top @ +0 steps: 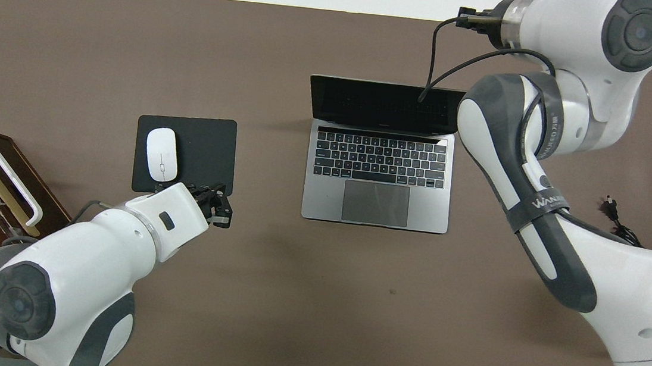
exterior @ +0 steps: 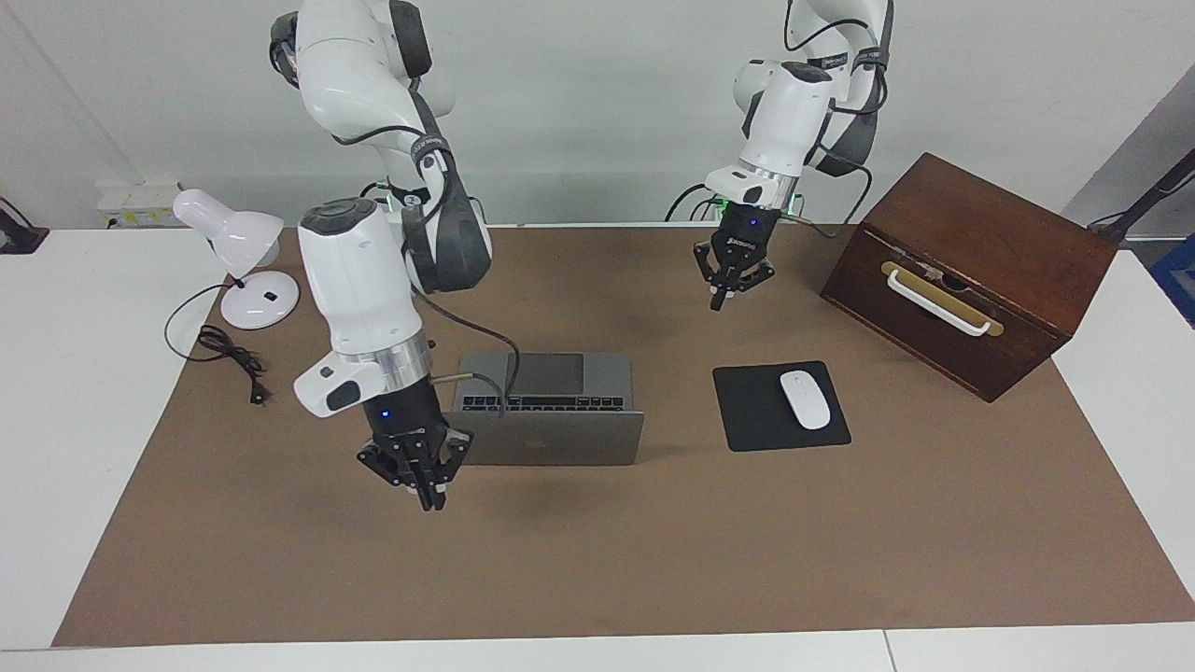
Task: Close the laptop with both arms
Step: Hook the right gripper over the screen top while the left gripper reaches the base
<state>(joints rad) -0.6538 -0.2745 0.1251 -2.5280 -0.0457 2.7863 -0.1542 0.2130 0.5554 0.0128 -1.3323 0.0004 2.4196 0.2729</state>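
Observation:
The silver-grey laptop (exterior: 551, 437) stands open in the middle of the brown mat, its dark screen (top: 384, 105) facing the robots and its keyboard and trackpad in view. My right gripper (exterior: 431, 490) hangs fingers down, shut and empty, just off the lid's corner toward the right arm's end of the table. In the overhead view it shows near the top edge. My left gripper (exterior: 731, 285) is shut and empty. It hangs in the air over the mouse pad's corner nearest the robots (top: 219, 207), well apart from the laptop.
A black mouse pad (exterior: 756, 415) with a white mouse (exterior: 805, 399) lies beside the laptop toward the left arm's end. A wooden box (exterior: 980, 271) with a white handle stands past it. A white desk lamp (exterior: 233, 238) and its cord (exterior: 229, 359) sit at the right arm's end.

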